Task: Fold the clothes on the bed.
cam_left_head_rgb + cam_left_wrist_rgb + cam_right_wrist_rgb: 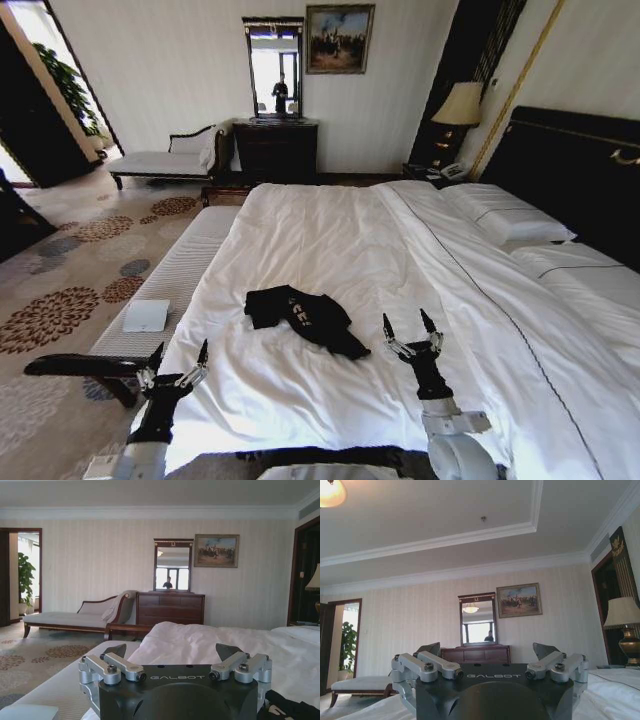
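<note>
White bed (330,240) holds crumpled black T-shirt (300,315) between spread-fingered left hand (177,362) and right hand (411,328), untouched

Open white bed (330,240) lies all around the shirt (300,318). Left hand (178,362) and right hand (411,329), both spread, flank it on the near side, apart from it. Pillows (505,215) stand far right.

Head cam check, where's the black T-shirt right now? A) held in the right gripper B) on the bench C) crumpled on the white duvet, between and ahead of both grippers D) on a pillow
C: the black T-shirt lies bunched on the duvet, with the left gripper and right gripper both open and clear of it.
</note>
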Controlling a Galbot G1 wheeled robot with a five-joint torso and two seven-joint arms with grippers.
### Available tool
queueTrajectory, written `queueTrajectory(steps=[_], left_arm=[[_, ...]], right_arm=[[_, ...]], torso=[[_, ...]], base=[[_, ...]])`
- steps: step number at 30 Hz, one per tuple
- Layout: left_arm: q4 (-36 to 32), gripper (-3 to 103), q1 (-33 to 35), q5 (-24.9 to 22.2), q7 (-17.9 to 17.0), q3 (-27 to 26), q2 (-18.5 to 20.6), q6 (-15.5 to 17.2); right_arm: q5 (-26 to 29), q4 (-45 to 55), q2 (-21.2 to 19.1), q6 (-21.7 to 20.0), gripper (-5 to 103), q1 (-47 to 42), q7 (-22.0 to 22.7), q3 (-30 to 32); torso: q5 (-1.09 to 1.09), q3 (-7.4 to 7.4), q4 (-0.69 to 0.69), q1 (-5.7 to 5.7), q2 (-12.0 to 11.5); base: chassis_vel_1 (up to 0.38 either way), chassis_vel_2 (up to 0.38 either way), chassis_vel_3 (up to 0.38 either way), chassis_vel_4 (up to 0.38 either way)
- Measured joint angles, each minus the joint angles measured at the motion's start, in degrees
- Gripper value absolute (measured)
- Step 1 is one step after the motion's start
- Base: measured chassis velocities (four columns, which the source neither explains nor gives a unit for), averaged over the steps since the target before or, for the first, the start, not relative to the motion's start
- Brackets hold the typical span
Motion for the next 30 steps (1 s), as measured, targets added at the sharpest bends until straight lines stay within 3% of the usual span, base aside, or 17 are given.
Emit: queueTrajectory(steps=[9, 16, 22, 30], left_arm=[[1.5, 100, -0.3, 0.4, -0.1, 1.6, -0.3, 0.3], [2.0, 100, -0.4, -3.5, -0.5, 1.5, 1.8, -0.3], [2.9, 100, -1.4, -8.4, -2.1, 1.4, 5.6, -0.9], [2.6, 100, -4.4, -14.8, -3.9, 0.0, 13.9, 2.1]], right_arm=[[-0.7, -2.4, 0.1, 1.5, 100, -0.5, -0.4, -0.3], [-2.3, -2.6, 2.5, 4.0, 100, -2.6, 0.9, -1.0], [-3.5, -1.3, 5.3, 5.7, 100, -4.8, 0.9, -0.1], [-4.0, 1.2, 9.0, 5.5, 100, -9.1, 2.8, 3.3]], torso=[[-0.01, 0.00, 0.00, 0.00, 0.0], [-0.01, 0.00, 0.00, 0.00, 0.0], [-0.01, 0.00, 0.01, -0.01, 0.0], [-0.02, 0.00, -0.01, 0.00, 0.0]], base=[[0.000, 0.000, 0.000, 0.000], [0.000, 0.000, 0.000, 0.000], [0.000, 0.000, 0.000, 0.000], [0.000, 0.000, 0.000, 0.000]])
